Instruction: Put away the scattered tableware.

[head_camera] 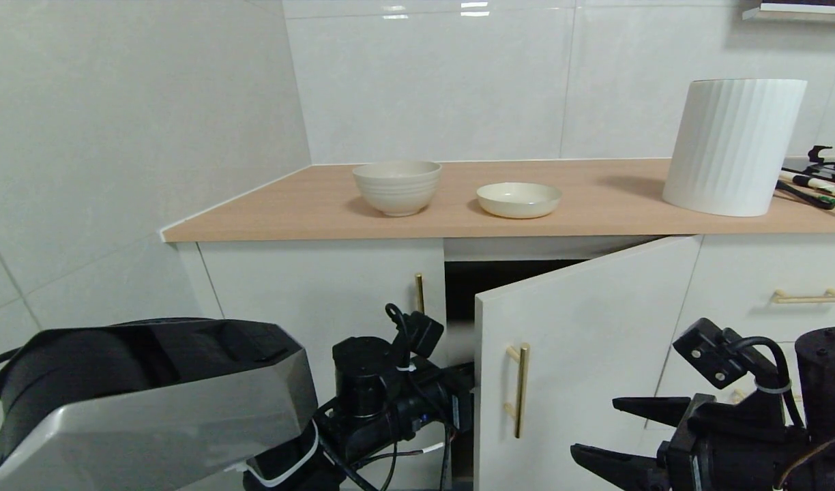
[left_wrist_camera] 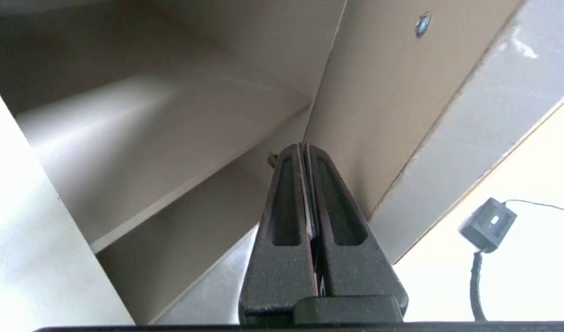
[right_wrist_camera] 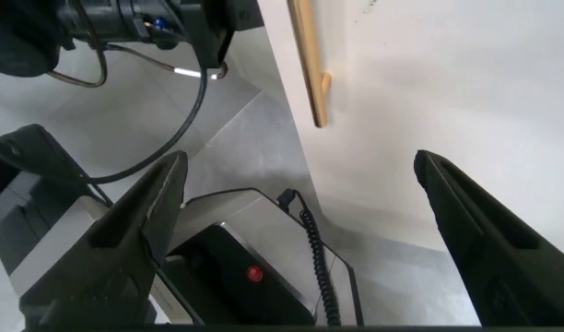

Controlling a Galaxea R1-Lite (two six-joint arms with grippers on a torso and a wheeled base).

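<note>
A white cabinet (head_camera: 322, 293) is seen under a wooden countertop (head_camera: 595, 204), and its door (head_camera: 595, 320) is swung open between the two pairs of jaws. The left gripper (left_wrist_camera: 305, 157) is held in the dark opening, just behind the door's free edge. Its jaws are pressed flat together, with nothing pinched, and are pointed into the cabinet. Ahead of them an inner shelf (left_wrist_camera: 144, 166) is shown. The right gripper (head_camera: 595, 426) is held low in front of the door's outer face, its jaws spread wide and nothing between them. A brass handle (head_camera: 521, 389) is fixed upright on the door, near these jaws and to their left.

High above the right jaws, and to their right, a tall white ribbed canister (head_camera: 731, 146) is stood on the countertop; what it holds cannot be told. A cream bowl (head_camera: 397, 187) is set upright on the countertop, well above the left jaws, and its inside is hidden by its rim. A shallow cream dish (head_camera: 518, 199) is placed near the bowl but apart from it, above the gap between the two pairs of jaws. A few utensils (head_camera: 816, 187) are laid beyond the canister, farthest from both.
</note>
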